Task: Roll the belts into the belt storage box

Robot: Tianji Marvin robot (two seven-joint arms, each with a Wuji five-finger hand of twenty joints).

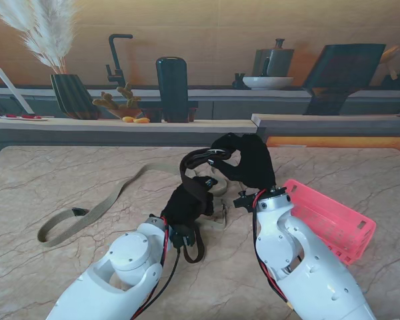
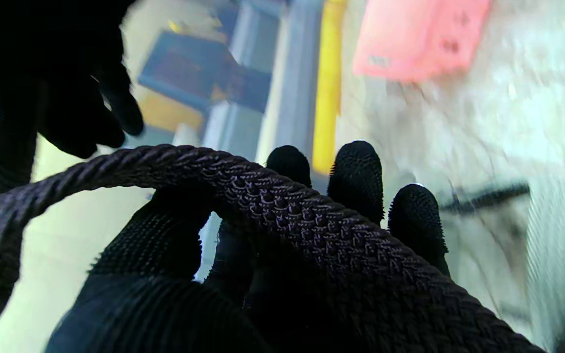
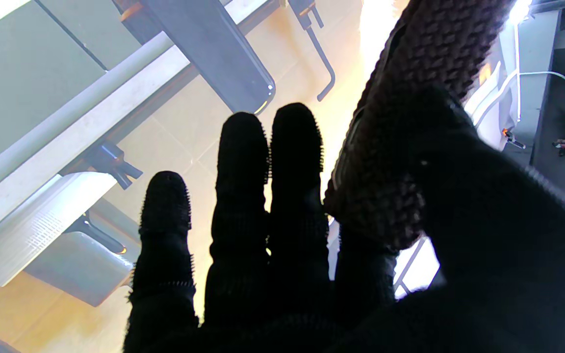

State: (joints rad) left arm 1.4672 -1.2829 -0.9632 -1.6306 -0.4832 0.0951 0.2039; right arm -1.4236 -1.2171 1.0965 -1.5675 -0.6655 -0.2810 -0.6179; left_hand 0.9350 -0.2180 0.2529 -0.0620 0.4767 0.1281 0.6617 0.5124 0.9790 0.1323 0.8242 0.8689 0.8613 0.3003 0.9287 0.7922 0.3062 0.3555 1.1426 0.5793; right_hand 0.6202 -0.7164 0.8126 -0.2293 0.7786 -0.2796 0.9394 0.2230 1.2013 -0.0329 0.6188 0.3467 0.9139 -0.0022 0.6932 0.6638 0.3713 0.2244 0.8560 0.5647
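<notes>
Stand cam high, facing table (image 1: 67, 173); wrist cams close along fingers, both sharing dark belt (image 2: 272, 206).

Kitchen — faucet (image 1: 118, 57), kettle (image 1: 274, 60), bowl (image 1: 267, 82) on counter (image 1: 120, 124) behind marble table (image 1: 67, 180).

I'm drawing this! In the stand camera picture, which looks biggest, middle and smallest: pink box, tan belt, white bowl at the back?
1. Tan belt, longest across the table.
2. Pink box, partly behind the right arm.
3. White bowl, though it is farther away, so may only look smallest.

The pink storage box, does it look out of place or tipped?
No. The pink storage box sits flat on the table to the right of the right hand, its open side up, ready for dropping in the dark braided belt.
</notes>
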